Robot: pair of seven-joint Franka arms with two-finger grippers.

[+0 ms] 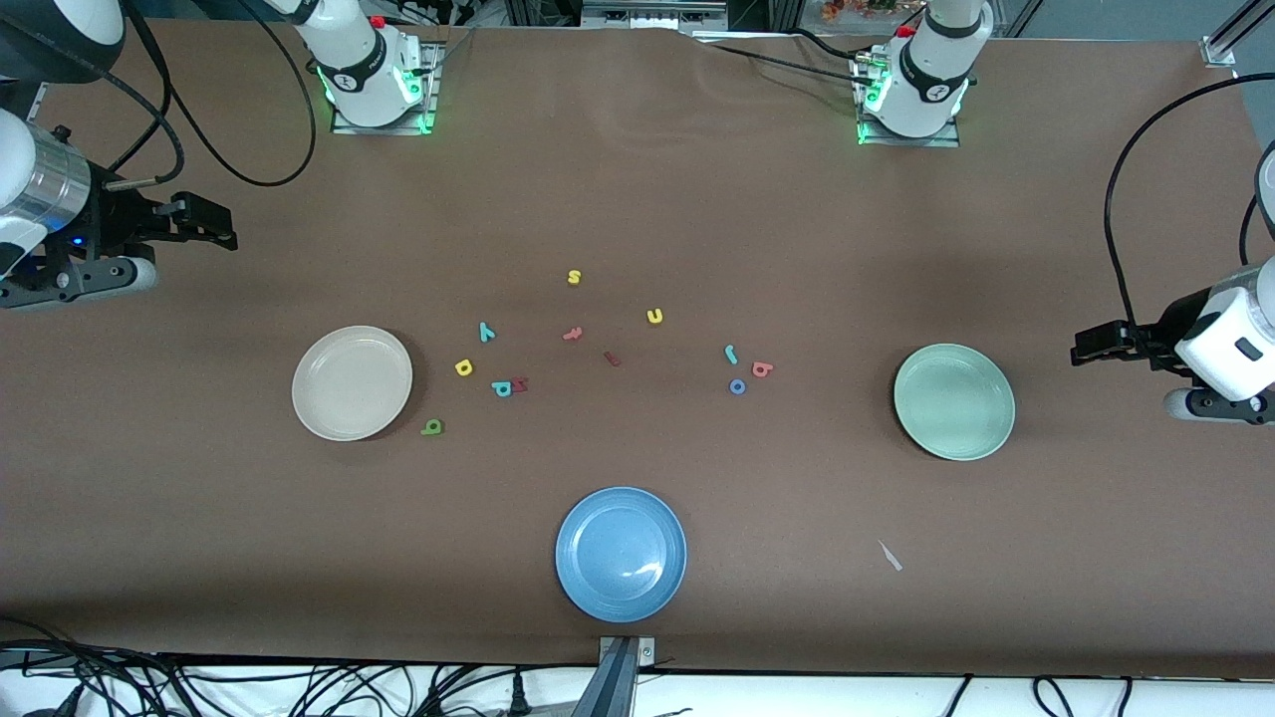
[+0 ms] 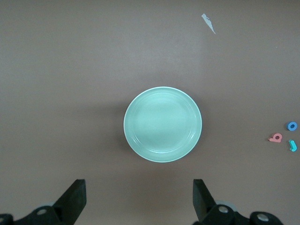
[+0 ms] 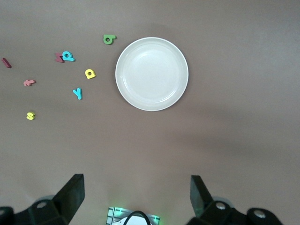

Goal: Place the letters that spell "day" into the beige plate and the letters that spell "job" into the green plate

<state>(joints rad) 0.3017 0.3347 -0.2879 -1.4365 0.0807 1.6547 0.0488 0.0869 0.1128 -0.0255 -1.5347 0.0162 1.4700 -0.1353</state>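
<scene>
The empty beige plate (image 1: 352, 382) (image 3: 152, 74) lies toward the right arm's end. Beside it are the green rounded letter (image 1: 431, 427) (image 3: 108, 39), the yellow holed letter (image 1: 463, 367) (image 3: 90, 73) and the teal "y" (image 1: 486, 332) (image 3: 78, 93). The empty green plate (image 1: 954, 401) (image 2: 162, 124) lies toward the left arm's end. The teal "j" (image 1: 730, 354) (image 2: 293, 146), salmon "b" (image 1: 762, 369) (image 2: 275, 138) and blue "o" (image 1: 737, 386) (image 2: 292, 126) cluster beside it, toward mid-table. My right gripper (image 1: 204, 221) (image 3: 136, 194) and left gripper (image 1: 1096, 346) (image 2: 139, 197) hang open and empty over the table's two ends.
A blue plate (image 1: 621, 554) lies nearest the front camera. Mid-table lie a yellow "s" (image 1: 574, 277), a yellow "u" (image 1: 654, 316), a red "t" (image 1: 573, 335), a dark red bar (image 1: 612, 358), and a teal letter (image 1: 501, 388) touching a dark red one. A white scrap (image 1: 890, 556) lies near the green plate.
</scene>
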